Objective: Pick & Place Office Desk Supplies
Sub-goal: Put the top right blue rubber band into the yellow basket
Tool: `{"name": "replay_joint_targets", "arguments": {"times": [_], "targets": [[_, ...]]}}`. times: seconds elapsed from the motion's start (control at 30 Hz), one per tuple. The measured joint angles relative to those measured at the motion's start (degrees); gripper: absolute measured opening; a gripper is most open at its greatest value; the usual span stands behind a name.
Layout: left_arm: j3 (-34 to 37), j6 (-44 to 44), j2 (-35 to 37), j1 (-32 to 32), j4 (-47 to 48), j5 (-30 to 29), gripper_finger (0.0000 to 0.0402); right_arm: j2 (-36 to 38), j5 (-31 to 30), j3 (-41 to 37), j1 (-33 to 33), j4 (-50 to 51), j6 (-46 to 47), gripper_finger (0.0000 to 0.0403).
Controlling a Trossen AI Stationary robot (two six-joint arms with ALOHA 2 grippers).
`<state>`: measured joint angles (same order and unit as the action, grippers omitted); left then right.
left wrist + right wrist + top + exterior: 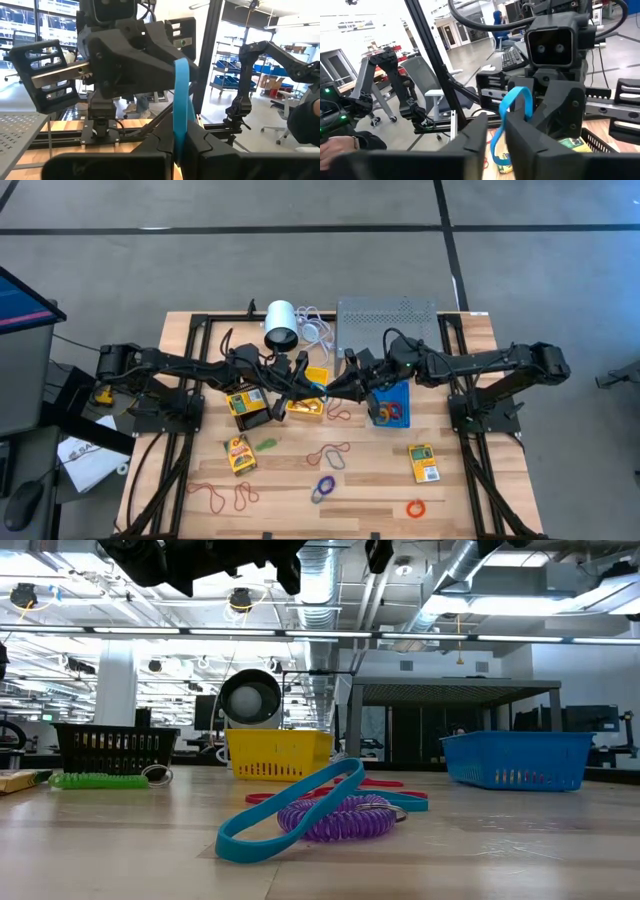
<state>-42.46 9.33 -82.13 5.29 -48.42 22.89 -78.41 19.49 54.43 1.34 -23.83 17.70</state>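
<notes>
A thin blue rubber-band loop [181, 102] is held up in the left pincer (above the wooden counter [470, 490]): the left pincer [181, 150] is pinched on it and the right pincer is opening around it, beside the small yellow plastic bin [308, 406].

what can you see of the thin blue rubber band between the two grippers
The thin blue rubber band is a flat, bright blue, rubbery loop. It hangs in the air above the table middle, near the yellow bin, held by the left gripper alone. The left gripper pinches one end between its dark fingers; the right gripper is opening to let go of the other. In the high view only a small blue sliver shows.
</notes>
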Motion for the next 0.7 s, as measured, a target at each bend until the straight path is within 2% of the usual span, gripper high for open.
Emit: {"name": "replay_joint_targets", "arguments": {"times": [0.23,0.33,0.43,0.57,0.7], "targets": [[0.0,0.1,0.0,2.2,2.1,-0.1,0.0000,1.0,1.5,-0.1,2.6,2.1,4.5,0.0199],[0.0,0.1,0.0,3.5,3.8,-0.1,0.0000,2.8,1.4,-0.1,3.8,3.9,5.0,0.0232],[0.0,0.0,0.0,4.6,5.6,-0.1,0.0000,4.9,1.3,-0.1,4.7,5.0,4.9,0.0240],[0.0,-0.2,0.0,6.5,10.5,-0.4,0.0000,7.9,1.3,-0.1,5.8,9.1,4.3,0.0230],[0.0,-2.2,0.0,7.7,19.3,-5.2,0.0000,10.8,1.2,0.0,6.4,15.9,4.2,0.0212]]}}
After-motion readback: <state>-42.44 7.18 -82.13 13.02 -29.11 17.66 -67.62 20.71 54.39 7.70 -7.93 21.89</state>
